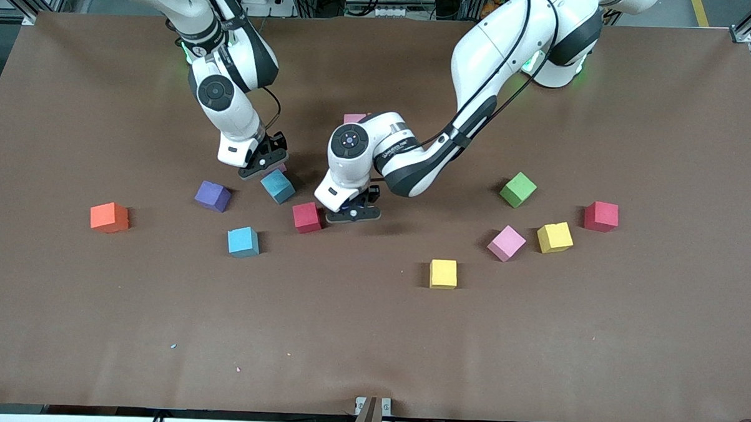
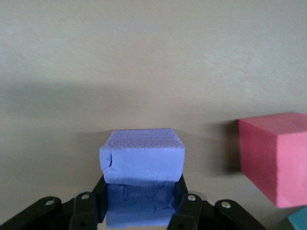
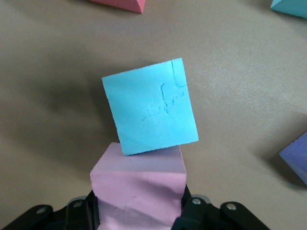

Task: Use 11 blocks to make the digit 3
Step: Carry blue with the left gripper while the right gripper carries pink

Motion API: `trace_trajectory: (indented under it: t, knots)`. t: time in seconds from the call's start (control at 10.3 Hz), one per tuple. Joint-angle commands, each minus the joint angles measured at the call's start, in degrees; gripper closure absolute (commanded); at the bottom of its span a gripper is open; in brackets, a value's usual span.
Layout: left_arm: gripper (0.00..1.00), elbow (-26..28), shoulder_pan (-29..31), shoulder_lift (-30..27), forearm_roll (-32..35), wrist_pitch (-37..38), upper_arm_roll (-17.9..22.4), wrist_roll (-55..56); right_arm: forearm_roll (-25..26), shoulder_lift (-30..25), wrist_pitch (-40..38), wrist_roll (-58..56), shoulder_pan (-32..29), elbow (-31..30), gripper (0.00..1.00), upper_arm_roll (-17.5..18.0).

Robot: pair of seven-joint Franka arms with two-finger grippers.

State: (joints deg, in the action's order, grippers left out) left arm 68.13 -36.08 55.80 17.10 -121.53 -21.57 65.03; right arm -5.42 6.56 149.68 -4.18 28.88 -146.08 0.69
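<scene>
The left gripper [image 2: 141, 192] is a few centimetres above table level near the middle of the brown table [image 1: 371, 336]. Its fingers are clamped on two opposite sides of a blue-violet foam cube [image 2: 142, 158], just beside a red foam cube [image 2: 276, 158]. The right gripper [image 3: 139, 203] is low toward the right arm's end, with its jaws closed on a pink foam cube [image 3: 138, 184]. That cube's front edge touches a cyan foam cube [image 3: 151, 110], which sits turned at an angle to it. Whether the held pink cube is clear of the surface cannot be told. No digit has been started. The other blocks lie scattered and apart: a violet cube [image 1: 213, 196], an orange cube [image 1: 109, 217] and a second cyan cube [image 1: 243, 241] lie toward the right arm's end. A green cube [image 1: 518, 190], a second red cube [image 1: 601, 216], a second pink cube [image 1: 506, 242] and two yellow cubes [image 1: 554, 237] lie toward the left arm's end. The foam appears light and soft: creases and dents show on the cube faces, so excess closing force is likely to deform a block. The matte surface should resist slipping. Each cube is best taken on two parallel flat faces, centred, with the fingers square to the sides. Placement beside another block calls for a slow approach, since a light cube shifts when touched.
</scene>
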Motion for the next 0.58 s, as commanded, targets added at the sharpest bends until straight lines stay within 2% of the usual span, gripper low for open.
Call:
trace_trajectory:
  t: [0.0, 0.1, 0.19, 0.29, 0.39, 0.49]
  knots:
    - [1.0, 0.7, 0.5, -2.5, -2.9, 2.8, 0.3, 1.2, -0.6, -1.1, -1.9, 3.4, -0.3, 0.5, 0.82, 0.5]
    - [1.0, 1.1, 0.6, -3.7, -3.5, 4.4, 0.3, 3.2, -0.6, -1.0, -3.0, 5.6, -0.1, 1.1, 0.83, 0.6]
    - [1.0, 1.6, 1.4, -5.9, -3.7, 8.0, 0.3, 10.0, -0.6, -0.9, -3.5, 7.9, 0.0, 1.5, 0.83, 0.8]
    - [1.0, 4.2, 3.3, -9.4, -4.5, 9.5, -0.2, 21.4, -0.6, -0.9, -4.2, 10.6, 1.0, 1.9, 0.83, 0.9]
    - [1.0, 10.0, 5.4, -15.0, -6.5, 9.5, -0.6, 27.0, -0.6, -0.8, -4.4, 14.9, 3.0, 2.3, 0.83, 0.9]
    - [1.0, 18.7, 8.4, -21.8, -9.0, 8.4, -0.8, 28.5, -0.6, -0.6, -4.4, 19.8, 5.6, 3.1, 0.83, 0.9]
